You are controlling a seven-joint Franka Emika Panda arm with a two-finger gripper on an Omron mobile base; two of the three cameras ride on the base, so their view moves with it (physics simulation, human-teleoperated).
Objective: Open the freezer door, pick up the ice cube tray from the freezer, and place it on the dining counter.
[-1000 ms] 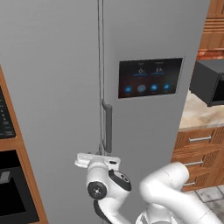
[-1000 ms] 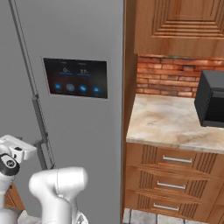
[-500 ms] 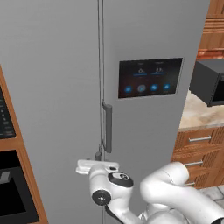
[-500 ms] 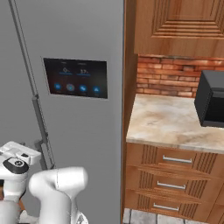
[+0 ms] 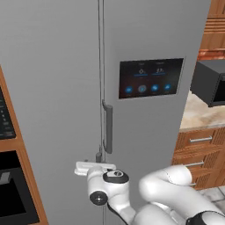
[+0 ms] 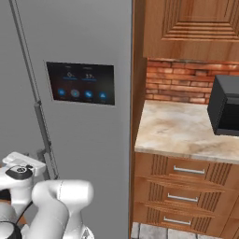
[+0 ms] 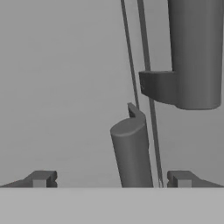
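Observation:
The freezer door [image 5: 52,88] is the plain grey left door, and it stands shut. Its vertical bar handle [image 7: 131,153] starts low on the door beside the centre seam; only its top end [image 5: 99,156] shows above my hand. My gripper [image 7: 111,179] is open, its two fingertips [image 7: 41,179] wide apart with the handle's top between them and no contact visible. From the base views the gripper [image 5: 94,168] [image 6: 25,161] points straight at the door near the seam. The ice cube tray is hidden behind the shut door. The dining counter is out of view.
The right door [image 5: 176,132] carries a black display panel [image 5: 150,78] and its own short handle [image 5: 108,127] [image 7: 194,52] just above my hand. A wall counter [image 6: 186,130] with a black microwave [image 6: 226,105] over wooden drawers [image 6: 186,186] lies right. A black oven [image 5: 11,197] sits left.
My hand has sunk a little down the door along the seam, from beside the right door's handle to below its lower end. The doors have not moved.

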